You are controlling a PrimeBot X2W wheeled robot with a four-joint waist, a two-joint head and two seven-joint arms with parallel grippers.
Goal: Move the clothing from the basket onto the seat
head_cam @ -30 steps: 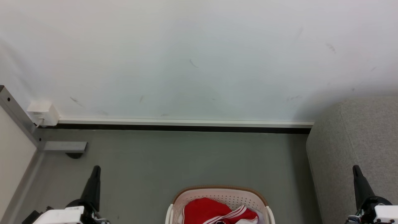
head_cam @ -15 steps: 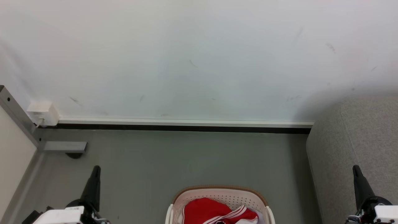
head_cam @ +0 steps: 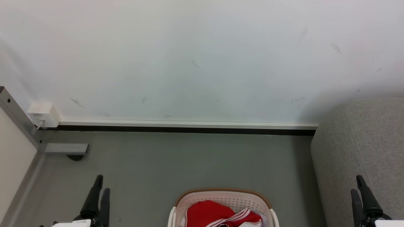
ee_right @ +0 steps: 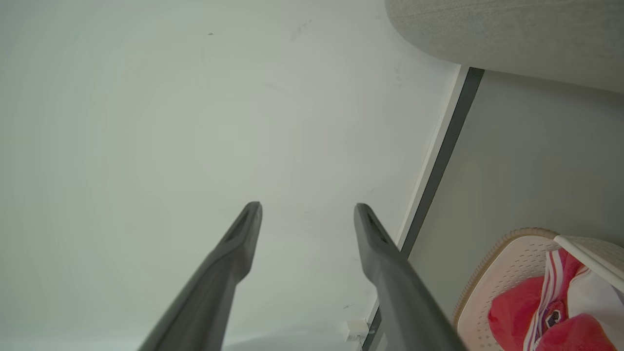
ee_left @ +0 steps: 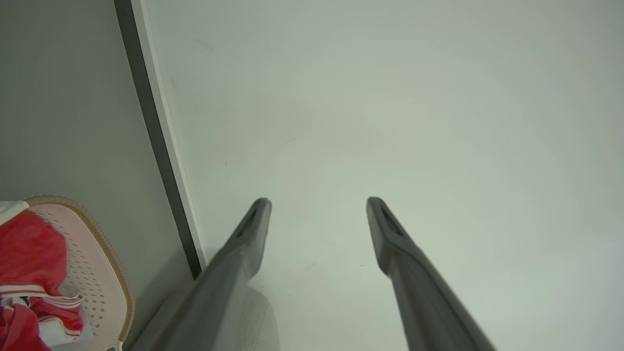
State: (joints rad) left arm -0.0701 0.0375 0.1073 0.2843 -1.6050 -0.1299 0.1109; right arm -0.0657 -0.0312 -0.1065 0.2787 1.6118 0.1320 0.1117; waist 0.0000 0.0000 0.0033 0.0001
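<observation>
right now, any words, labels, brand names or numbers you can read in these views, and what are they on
No readable text anywhere.
Dark emblem on the red clothing: too small and blurred to read.
Laundry basket, grey sofa, white wall box: no markings visible.

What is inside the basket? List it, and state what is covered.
Inside the basket lies the clothing: bunched red fabric with white stripes, and a white panel in the right wrist view. The basket's floor and anything beneath the pile are covered.
</observation>
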